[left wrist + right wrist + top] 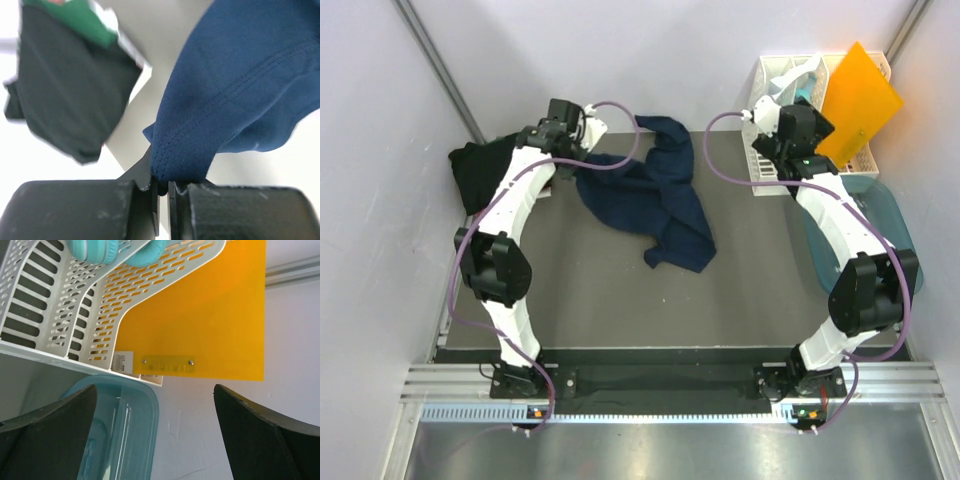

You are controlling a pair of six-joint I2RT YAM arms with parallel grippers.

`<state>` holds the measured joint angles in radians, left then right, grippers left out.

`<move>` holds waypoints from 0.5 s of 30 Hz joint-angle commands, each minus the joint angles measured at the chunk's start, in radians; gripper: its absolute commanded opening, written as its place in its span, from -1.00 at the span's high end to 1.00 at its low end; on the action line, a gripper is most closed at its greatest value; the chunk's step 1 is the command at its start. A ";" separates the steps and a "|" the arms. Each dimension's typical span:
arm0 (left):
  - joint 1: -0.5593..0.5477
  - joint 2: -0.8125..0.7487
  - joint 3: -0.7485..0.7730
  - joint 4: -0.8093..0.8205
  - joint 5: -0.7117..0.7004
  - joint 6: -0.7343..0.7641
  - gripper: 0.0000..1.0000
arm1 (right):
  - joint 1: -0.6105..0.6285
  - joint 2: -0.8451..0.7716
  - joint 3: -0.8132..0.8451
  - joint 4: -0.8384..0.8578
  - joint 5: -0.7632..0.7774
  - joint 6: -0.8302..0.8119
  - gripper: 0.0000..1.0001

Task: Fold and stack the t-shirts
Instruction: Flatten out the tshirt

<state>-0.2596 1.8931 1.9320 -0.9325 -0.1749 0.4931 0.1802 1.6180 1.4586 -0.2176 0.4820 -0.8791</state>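
Note:
A navy blue t-shirt [655, 195] lies crumpled on the dark mat, from the far middle toward the centre. My left gripper [572, 158] is shut on its stitched hem at the shirt's left end; the left wrist view shows the navy cloth [240, 85] pinched between the nearly closed jaws of that gripper [162, 187]. A pile of black shirts [475, 175] sits at the far left, also in the left wrist view [70, 85] with a green shirt [82, 17] beyond it. My right gripper [765, 112] is open and empty by the rack, and in the right wrist view [155, 415] it holds nothing.
A white slotted rack [790, 100] stands at the far right with an orange sheet [860, 100] and teal headphones [115, 250] in it. A teal plastic tub [885, 215] sits under the right arm. White walls close in on both sides.

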 commanded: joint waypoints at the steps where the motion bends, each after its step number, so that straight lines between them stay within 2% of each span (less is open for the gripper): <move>1: 0.072 -0.009 0.012 -0.176 -0.092 0.061 1.00 | 0.004 0.008 0.048 -0.028 -0.042 0.038 -0.99; 5: 0.131 0.021 -0.016 -0.196 -0.213 0.082 1.00 | 0.011 0.029 0.083 -0.057 -0.071 0.060 -0.99; 6: 0.143 0.026 -0.018 -0.189 -0.222 0.081 1.00 | 0.012 0.036 0.101 -0.113 -0.092 0.069 -0.99; 8: 0.170 0.043 -0.002 -0.184 -0.262 0.078 1.00 | 0.015 0.051 0.155 -0.192 -0.199 0.104 -0.99; 9: 0.177 0.049 0.002 -0.180 -0.277 0.079 1.00 | 0.016 0.059 0.172 -0.285 -0.248 0.117 -1.00; 10: 0.183 0.054 0.019 -0.184 -0.281 0.079 1.00 | 0.022 0.062 0.195 -0.331 -0.358 0.126 -0.99; 13: 0.186 0.078 0.041 -0.206 -0.241 0.055 1.00 | 0.047 0.065 0.178 -0.445 -0.533 0.150 -0.90; 15: 0.181 0.103 0.054 -0.229 -0.204 0.036 1.00 | 0.070 0.060 0.148 -0.483 -0.594 0.157 -0.86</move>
<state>-0.0734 1.9705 1.9224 -1.1118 -0.3847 0.5537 0.2016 1.6836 1.6054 -0.5236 0.1520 -0.7765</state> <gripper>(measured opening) 0.062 0.946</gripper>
